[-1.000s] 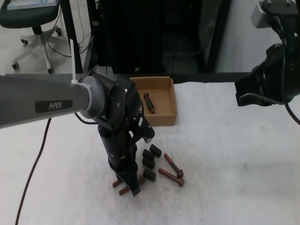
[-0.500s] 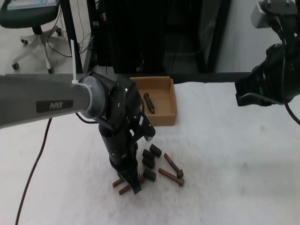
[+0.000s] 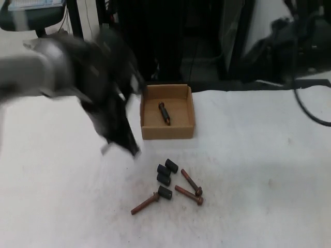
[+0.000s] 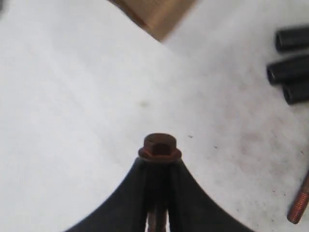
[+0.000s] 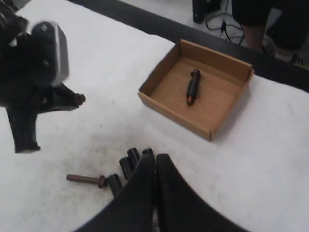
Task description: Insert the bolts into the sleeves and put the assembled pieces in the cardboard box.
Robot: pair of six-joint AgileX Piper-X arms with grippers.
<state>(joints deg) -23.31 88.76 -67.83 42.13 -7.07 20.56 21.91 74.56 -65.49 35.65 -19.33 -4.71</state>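
As seen in the high view, the left gripper (image 3: 129,147) is positioned just beside the cardboard box (image 3: 168,132). In the left wrist view, a bolt (image 4: 160,146) is clamped in it, with sleeves (image 4: 289,70) beyond. In the right wrist view, the right gripper (image 5: 155,158) is closed on nothing, with the box ahead.

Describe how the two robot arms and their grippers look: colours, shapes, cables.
The left arm is a grey tube with a black wrist part. The left gripper has two smooth black fingers that curve and taper to a narrow tip. The right gripper has the same black tapering fingers. The right arm is black, with a black cable beside it.
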